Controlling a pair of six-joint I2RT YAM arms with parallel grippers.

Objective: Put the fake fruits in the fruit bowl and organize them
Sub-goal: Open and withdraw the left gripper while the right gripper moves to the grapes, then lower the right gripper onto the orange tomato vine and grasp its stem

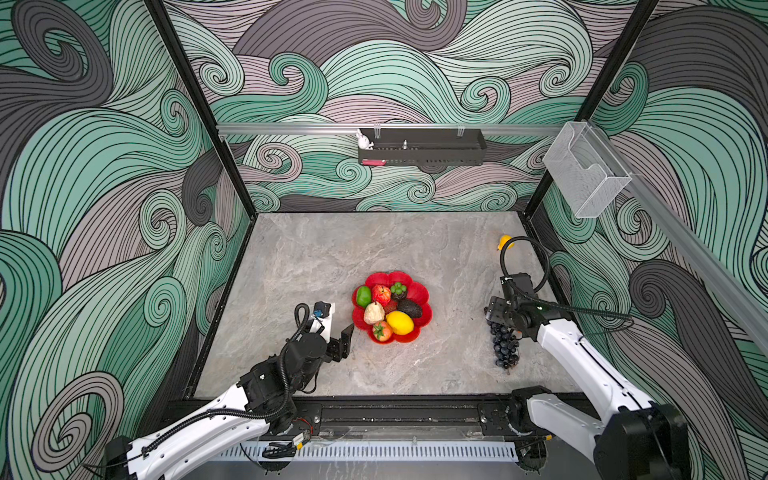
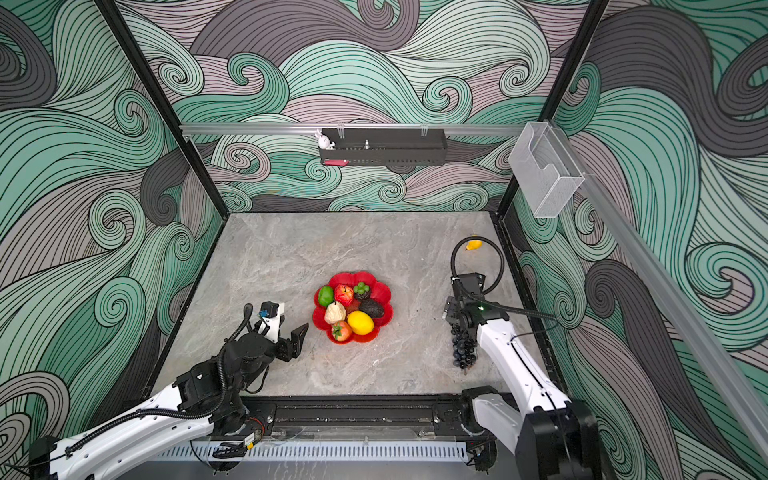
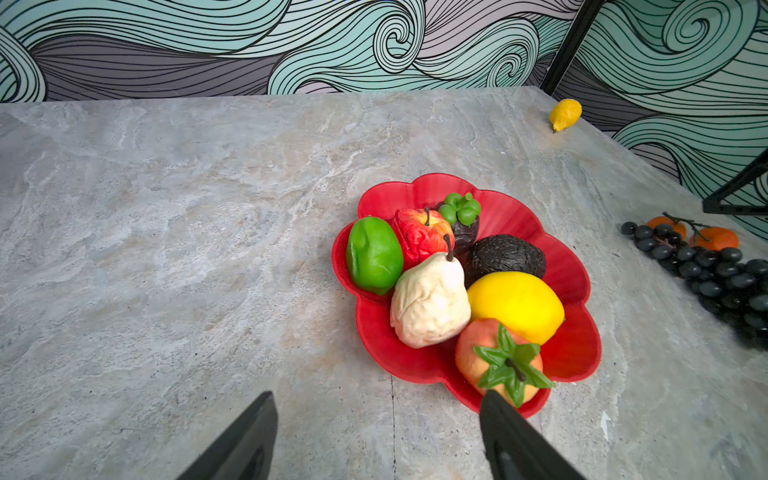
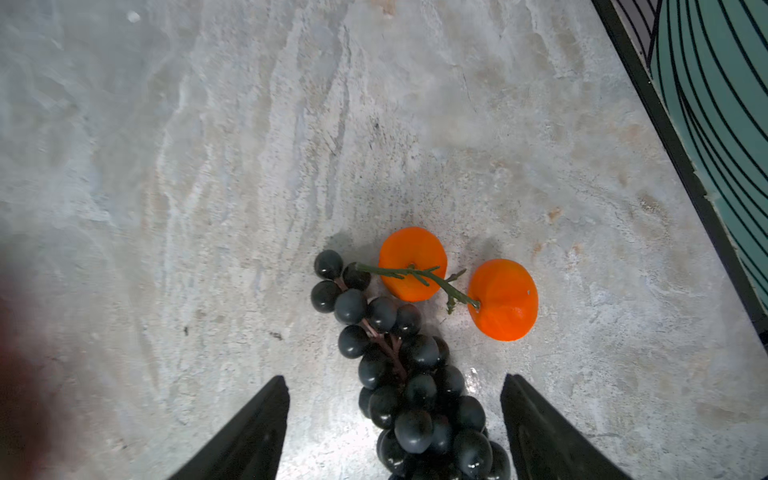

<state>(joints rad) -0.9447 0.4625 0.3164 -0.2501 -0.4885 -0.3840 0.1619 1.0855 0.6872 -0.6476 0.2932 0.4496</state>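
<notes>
**Eight fruits in the bowl; grapes, two oranges and a yellow fruit on the surface**

Grey marbled surface (image 1: 311, 266), with swirl-print walls on three sides.

The fruit bowl (image 1: 420, 291) is red and scalloped. It sits near the middle of the surface, a little toward the near edge.

Left hand (image 3: 378, 397): just beside the bowl's near-left rim, jaws wide apart, nothing between them. One fingertip (image 1: 349, 330) is close to the rim; contact cannot be told.

Right hand (image 4: 395, 378): low over the grape bunch (image 1: 505, 349), jaws spread and straddling it. There is a gap on each side, so no grip.

The grape bunch lies on the surface well right of the bowl, long axis running near to far.

In the bowl:
- Lemon (image 1: 400, 323) on the near right, long axis crosswise.
- Pear (image 1: 373, 313) left of the lemon, stem pointing away toward the apple (image 1: 381, 294).
- Avocado (image 1: 410, 308) beyond the lemon, lying crosswise.
- Green fruit (image 1: 363, 296) at the left rim, long axis near to far.
- Orange-red fruit (image 1: 382, 331) with a green calyx at the near rim.
- Dark fruit (image 1: 399, 290) with a green cap at the far side.

A small yellow fruit (image 1: 505, 242) sits by the far-right wall, narrow end turned roughly toward the bowl.

Both wrist views show two tiny oranges (image 4: 503, 299) just beyond the grapes, with their own green twig lying over them. In the top views I cannot pick them out beneath the right arm.
</notes>
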